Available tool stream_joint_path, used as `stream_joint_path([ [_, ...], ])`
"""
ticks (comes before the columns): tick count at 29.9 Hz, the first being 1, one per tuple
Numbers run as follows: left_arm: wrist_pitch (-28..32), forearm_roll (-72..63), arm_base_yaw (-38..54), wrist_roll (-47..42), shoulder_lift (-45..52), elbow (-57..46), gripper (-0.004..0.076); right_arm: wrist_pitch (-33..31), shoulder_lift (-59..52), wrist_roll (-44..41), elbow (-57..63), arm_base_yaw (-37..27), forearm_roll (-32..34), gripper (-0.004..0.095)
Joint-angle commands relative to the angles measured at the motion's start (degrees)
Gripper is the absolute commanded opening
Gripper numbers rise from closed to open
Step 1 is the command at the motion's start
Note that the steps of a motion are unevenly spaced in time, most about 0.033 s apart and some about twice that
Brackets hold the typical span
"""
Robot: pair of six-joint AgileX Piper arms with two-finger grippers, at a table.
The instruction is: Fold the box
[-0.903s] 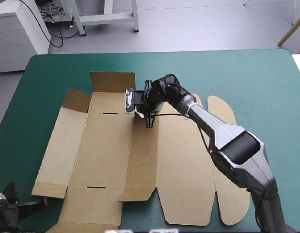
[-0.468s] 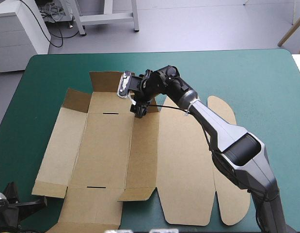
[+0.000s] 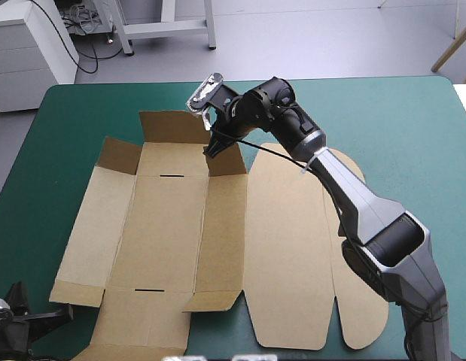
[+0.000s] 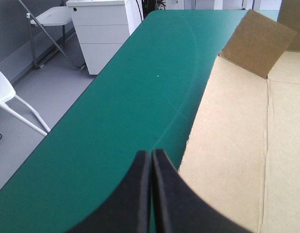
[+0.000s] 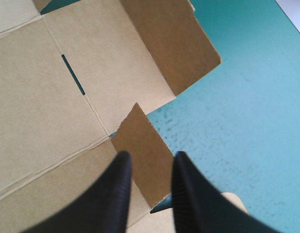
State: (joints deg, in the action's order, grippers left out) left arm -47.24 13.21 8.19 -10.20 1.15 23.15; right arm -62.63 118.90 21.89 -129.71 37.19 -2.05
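While the right pincer (image 5: 151, 156) hangs part-open over the far edge of the flat brown box (image 3: 172, 226), a small raised flap (image 5: 140, 133) shows between its black fingers (image 5: 116, 191); contact unclear. Left pincer (image 4: 151, 154) clenched, empty, over the teal-green table (image 4: 116, 97), with the box just beside it.

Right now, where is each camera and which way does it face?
High: above and behind, looking down at the box; the right arm reaches over it.
Left wrist: above the shut left end effector, looking along the box's left edge.
Right wrist: above the open right end effector, looking down at a far flap.
Shared: high and right wrist show that flap.
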Motion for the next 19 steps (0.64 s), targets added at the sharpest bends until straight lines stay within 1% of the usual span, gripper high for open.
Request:
stream_joint_path([
  [1,4.3,0.5,-0.2,-0.3,0.5,1.5,-0.0009,2.4,-4.3,-7.9,-1.8,-0.1,2.1,-0.0004],
  [3,4.3,0.5,-0.2,-0.3,0.5,1.5,-0.0005,2.0,-4.7,-11.2,-1.8,-0.2,2.1,-0.0004],
  [6,4.3,0.5,-0.2,-0.3,0.5,1.5,0.0047,1.1,-5.4,-13.9,-1.8,-0.3,3.2,-0.0004],
  [9,4.3,0.5,-0.2,-0.3,0.5,1.5,0.0179,-2.3,-6.2,-16.5,-1.8,-1.4,5.6,-0.0004],
  [12,4.3,0.6,-0.2,-0.7,0.5,1.5,0.0375,-6.4,-6.6,-18.0,-1.8,-3.5,5.8,-0.0004],
  [14,4.3,0.8,-0.2,-1.5,0.5,1.5,0.0470,-6.4,-7.2,-19.2,-1.1,-5.0,4.6,-0.0004],
  [15,4.3,0.9,-0.2,-1.6,0.5,1.5,0.0496,-6.4,-7.7,-19.2,-0.3,-5.6,3.4,-0.0004],
  [16,4.3,0.8,-0.2,-1.6,0.5,1.5,0.0505,-6.4,-8.6,-18.5,0.7,-6.3,2.1,-0.0004],
  [19,4.3,0.5,-0.2,-1.6,0.5,1.5,0.0500,-6.2,-11.1,-17.7,5.1,-7.6,1.4,-0.0004],
])
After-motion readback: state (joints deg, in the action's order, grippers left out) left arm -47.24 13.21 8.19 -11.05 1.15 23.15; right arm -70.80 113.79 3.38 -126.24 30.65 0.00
